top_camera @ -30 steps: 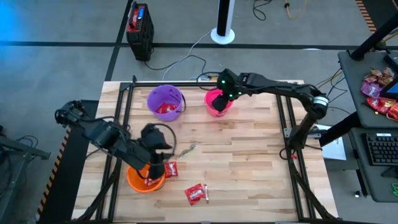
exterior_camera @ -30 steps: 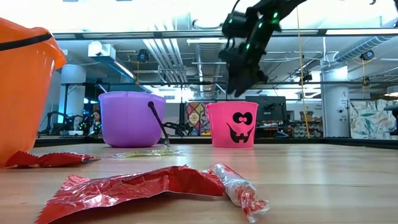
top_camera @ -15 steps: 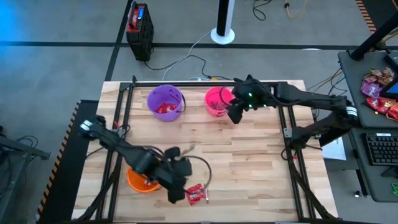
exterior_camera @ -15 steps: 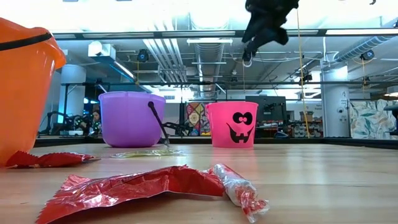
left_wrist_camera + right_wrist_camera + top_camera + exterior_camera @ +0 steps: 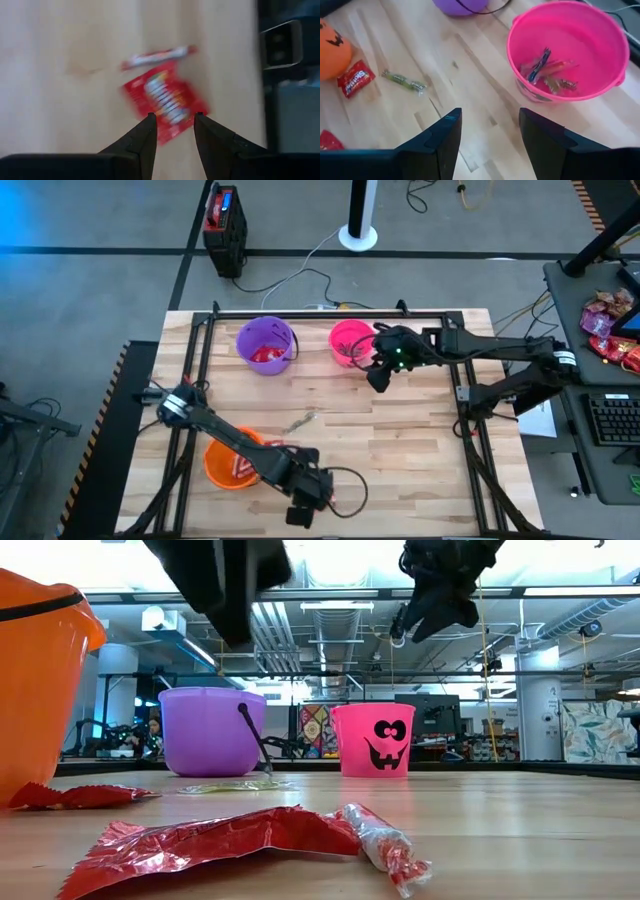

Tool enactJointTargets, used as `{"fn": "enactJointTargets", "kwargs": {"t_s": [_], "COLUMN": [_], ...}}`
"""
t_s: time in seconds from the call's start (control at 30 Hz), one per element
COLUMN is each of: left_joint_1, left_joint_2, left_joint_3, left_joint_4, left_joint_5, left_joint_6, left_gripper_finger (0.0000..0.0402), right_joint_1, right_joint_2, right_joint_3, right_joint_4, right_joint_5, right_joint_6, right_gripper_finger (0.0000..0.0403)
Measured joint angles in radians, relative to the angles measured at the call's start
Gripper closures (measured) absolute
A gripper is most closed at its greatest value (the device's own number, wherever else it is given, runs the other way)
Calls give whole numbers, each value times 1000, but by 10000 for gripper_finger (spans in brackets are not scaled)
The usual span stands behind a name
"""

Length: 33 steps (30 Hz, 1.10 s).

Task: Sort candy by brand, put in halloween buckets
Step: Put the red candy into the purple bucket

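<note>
My left gripper (image 5: pixel 175 127) is open and hovers above a red squarish packet (image 5: pixel 165 102) with white print; its fingers stand over the packet without touching it. A thin pinkish stick (image 5: pixel 157 56) lies beside that packet. In the high view my left gripper (image 5: pixel 305 498) is near the table's near edge, right of the orange bucket (image 5: pixel 228 465). My right gripper (image 5: pixel 490 125) is open and empty, high in the air just right of the pink bucket (image 5: pixel 350 340). The purple bucket (image 5: pixel 267 343) holds red packets. A green stick (image 5: pixel 402 81) lies mid-table.
The pink bucket (image 5: pixel 567 47) holds several thin sticks. Another red packet (image 5: pixel 355 77) lies flat against the orange bucket's foot (image 5: pixel 332 47). In the low view the near packet (image 5: pixel 230 840) and stick (image 5: pixel 385 845) lie in front. Bare wood spreads across the table's right half.
My left gripper has swung from above the orange bucket toward the table's near edge and right, ending over the red packet. My right gripper has drawn back from above the pink bucket toward the table's right and a little nearer.
</note>
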Motion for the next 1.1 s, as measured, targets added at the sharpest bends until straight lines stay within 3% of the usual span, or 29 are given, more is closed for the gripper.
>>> {"fn": "enactJointTargets", "kwargs": {"t_s": [0.13, 0.37, 0.63, 0.87, 1.1], "left_joint_1": [0, 7, 30, 27, 21], "left_joint_2": [58, 80, 83, 79, 80], "left_joint_3": [0, -6, -134, -138, -157], "left_joint_4": [100, 181, 330, 301, 329], "left_joint_5": [35, 10, 55, 52, 15], "left_joint_6": [3, 14, -42, -55, -39], "left_gripper_finger": [288, 288, 288, 281, 244], "right_joint_1": [-1, 5, 21, 25, 25], "right_joint_2": [0, 0, -1, -1, -2], "right_joint_3": [-32, -64, -64, -59, -59], "right_joint_4": [5, 6, 6, 8, 11], "right_joint_5": [-7, -10, -12, -9, -7], "right_joint_6": [12, 14, 11, 10, 7], "right_gripper_finger": [211, 211, 211, 211, 211]}}
